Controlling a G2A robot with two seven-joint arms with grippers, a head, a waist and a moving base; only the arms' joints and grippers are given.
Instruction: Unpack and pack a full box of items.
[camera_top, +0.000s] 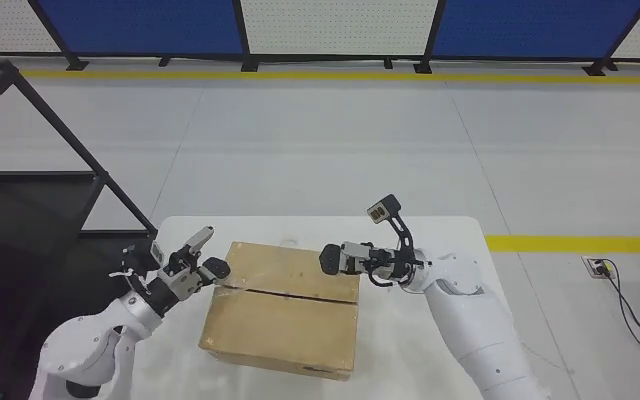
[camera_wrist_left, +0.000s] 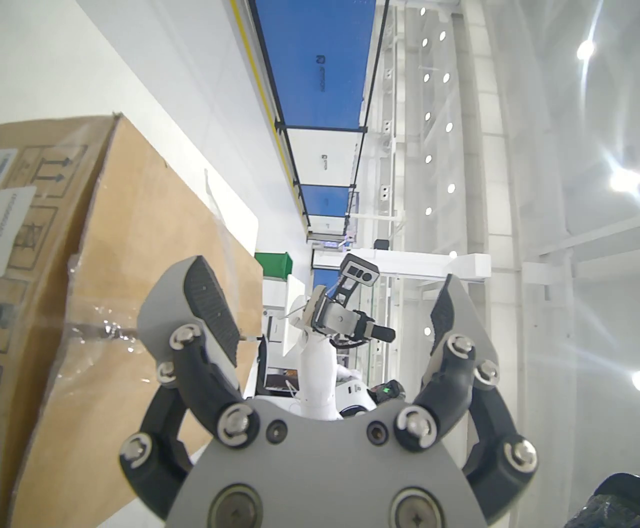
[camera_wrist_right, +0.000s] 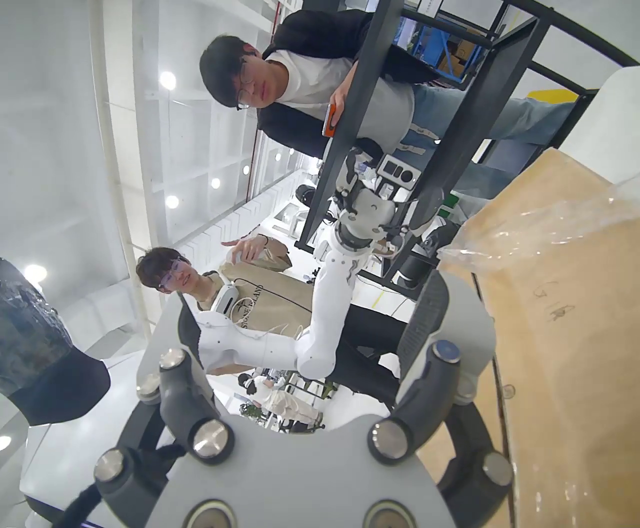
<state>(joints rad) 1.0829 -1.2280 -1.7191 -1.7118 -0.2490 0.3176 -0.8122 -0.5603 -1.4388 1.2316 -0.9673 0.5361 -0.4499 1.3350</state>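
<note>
A closed cardboard box (camera_top: 283, 308) with its top flaps meeting in a taped seam lies on the white table (camera_top: 450, 235). My left gripper (camera_top: 205, 262) is open at the box's left top edge, one finger beside the cardboard and nothing held. In the left wrist view the left gripper (camera_wrist_left: 330, 305) is spread wide next to the box (camera_wrist_left: 125, 240), whose clear tape (camera_wrist_left: 100, 325) is crinkled. My right gripper (camera_top: 332, 259) hovers open over the box's far top edge. In the right wrist view the right gripper (camera_wrist_right: 305, 320) is empty beside the box (camera_wrist_right: 560, 310), where loose tape (camera_wrist_right: 530, 225) sticks up.
A black metal rack (camera_top: 50, 200) stands close to the table's left side. The box covers most of the table's middle, with bare table (camera_top: 420, 330) to its right and a narrow strip behind it. Blue and white partition panels (camera_top: 340, 25) line the far floor.
</note>
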